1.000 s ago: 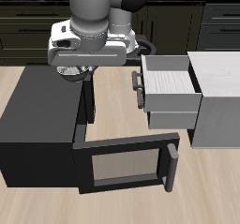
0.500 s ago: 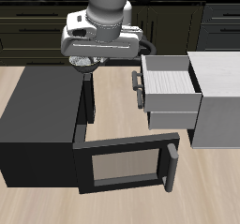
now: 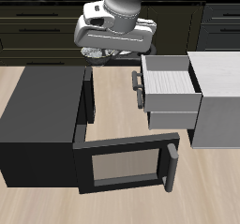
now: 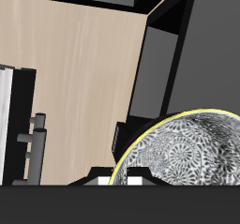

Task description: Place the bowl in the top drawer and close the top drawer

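Observation:
My gripper is shut on the bowl, a small silvery-grey bowl with a speckled pattern, and holds it high above the table, over the far corner of the black box. In the wrist view the bowl fills the near field under my fingertips. The top drawer stands pulled open, its pale inside empty, with its dark bar handle on the front facing the black box. The drawer's handle also shows in the wrist view. The bowl is beside the drawer, higher than it and apart from it.
A large black box stands beside the drawer cabinet. Its glass-fronted door hangs open toward the table's front edge, with a bar handle. A strip of bare wooden table lies between box and drawer.
My gripper has moved with the bowl from above the black box toward the drawer and a little higher. The drawer and the black box's door have not moved.

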